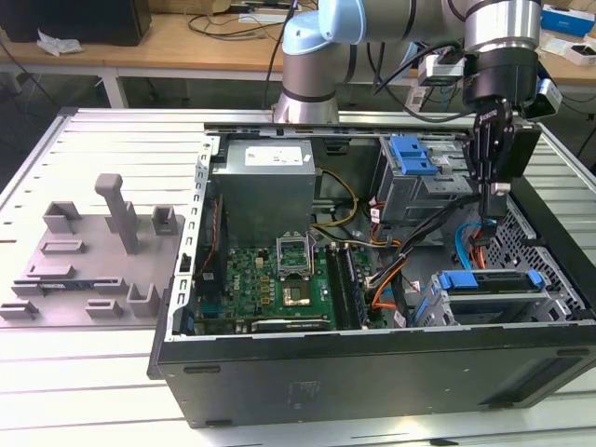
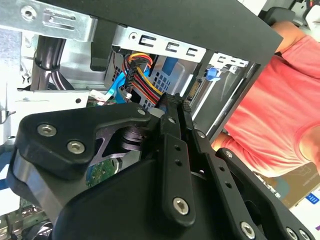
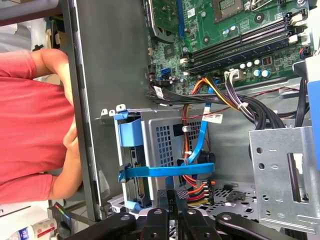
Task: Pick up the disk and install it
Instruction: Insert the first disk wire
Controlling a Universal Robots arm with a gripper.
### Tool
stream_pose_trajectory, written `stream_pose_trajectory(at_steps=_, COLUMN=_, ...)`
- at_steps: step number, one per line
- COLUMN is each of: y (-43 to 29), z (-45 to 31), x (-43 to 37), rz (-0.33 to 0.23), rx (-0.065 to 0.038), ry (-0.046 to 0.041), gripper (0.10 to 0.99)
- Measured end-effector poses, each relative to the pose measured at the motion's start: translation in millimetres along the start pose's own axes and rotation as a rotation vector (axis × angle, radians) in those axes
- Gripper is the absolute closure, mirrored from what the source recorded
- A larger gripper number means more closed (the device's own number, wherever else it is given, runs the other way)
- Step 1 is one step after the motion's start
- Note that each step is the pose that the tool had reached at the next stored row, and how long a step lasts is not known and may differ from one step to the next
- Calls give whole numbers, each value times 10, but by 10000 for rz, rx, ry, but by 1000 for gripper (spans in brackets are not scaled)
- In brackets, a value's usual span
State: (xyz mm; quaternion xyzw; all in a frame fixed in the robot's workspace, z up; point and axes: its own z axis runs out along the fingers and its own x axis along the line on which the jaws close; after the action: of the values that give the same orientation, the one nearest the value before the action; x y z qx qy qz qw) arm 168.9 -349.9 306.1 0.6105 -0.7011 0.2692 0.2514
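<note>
Blue-framed disk (image 1: 489, 282) (green motherboard (image 1: 265, 279))

1 PC case (image 1: 372, 372) — 1 disk (image 1: 489, 291), 1 mobo (image 1: 270, 279), 1 PSU (image 1: 265, 186).

Lab: slotted worktable (image 1: 112, 140), opened computer (image 1: 372, 377)

No text, label or number can be read on anything here
</note>
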Motion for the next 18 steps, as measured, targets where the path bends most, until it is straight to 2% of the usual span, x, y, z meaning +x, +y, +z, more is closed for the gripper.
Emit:
stream_pose_trajectory(at_steps=4, y=-3, z=14, x=12, rz=-2, rx=1, ry=-2, gripper=922)
stream_pose_trajectory(at_steps=5, y=-6, z=35, x=36, rz=-2, rx=-7, ry=-58, gripper=922)
stream_pose_trajectory(at_steps=6, y=-8, z=51, x=53, rz=-5, rx=-24, ry=-183, gripper=922)
stream_pose_trajectory(at_steps=7, y=-10, z=62, x=64, rz=-7, rx=-34, ry=-265, gripper=922)
stream_pose_trajectory(at_steps=9, y=-14, z=87, x=94, rz=-9, rx=-45, ry=-348, gripper=922)
stream_pose_trajectory(at_steps=12, y=-19, z=107, x=130, rz=-7, rx=-46, ry=-370, gripper=922)
stream_pose_trajectory(at_steps=13, y=-25, z=123, x=167, rz=-7, rx=-46, ry=-372, gripper=922)
stream_pose_trajectory(at_steps=16, y=-33, z=97, x=235, rz=-8, rx=-46, ry=-373, gripper=922)
stream_pose_trajectory(at_steps=18, y=-44, z=85, x=326, rz=-5, rx=-45, ry=-384, gripper=922)
